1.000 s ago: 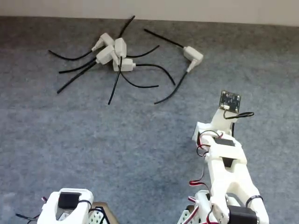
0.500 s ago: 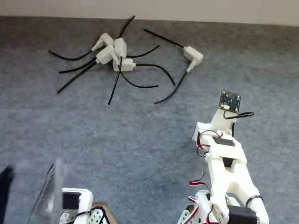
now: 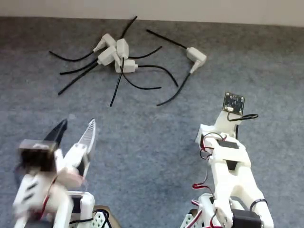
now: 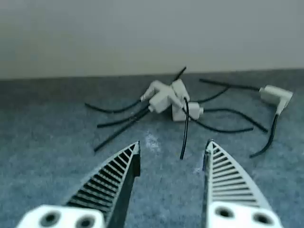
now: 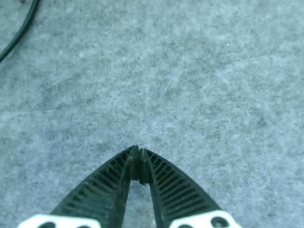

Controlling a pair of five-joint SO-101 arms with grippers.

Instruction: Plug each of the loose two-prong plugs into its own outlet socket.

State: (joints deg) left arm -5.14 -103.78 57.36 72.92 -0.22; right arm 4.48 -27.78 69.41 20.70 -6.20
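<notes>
- Left gripper (image 3: pixel 78 124): near left, above the grey carpet (image 3: pixel 156 142). Fingers spread apart, nothing between them. It faces the far-left cluster of white plug bodies (image 3: pixel 115 56) and is well apart from it.
- Risk, cluster: the bodies lie touching and overlapped, with black cords (image 3: pixel 142 87) crossing over them. A pinch here could catch two bodies, or a cord instead of a body. Lifting one would likely drag its neighbours by the tangle.
- Risk, pairing: cannot tell which bodies carry prongs and which are sockets. A wrong pick gives no mating pair.
- Risk, lone angled plug (image 3: pixel 196 55): far, right of centre, apart from the cluster. One of its cords trails toward the near side and could snag or swing the plug when pulled.
- Risk, right gripper (image 5: pixel 139 153): near right, low over the carpet, fingers pressed together on nothing. It is not placed to steady a socket, so a one-armed push would likely slide the socket along the carpet.
- Count: grippers, 2. White bodies in the cluster, 4 (best count, since overlap hides edges). Lone plug, 1. Total bodies, 5.
- Cords: apparently two per body, though the tangle prevents an exact count.
</notes>
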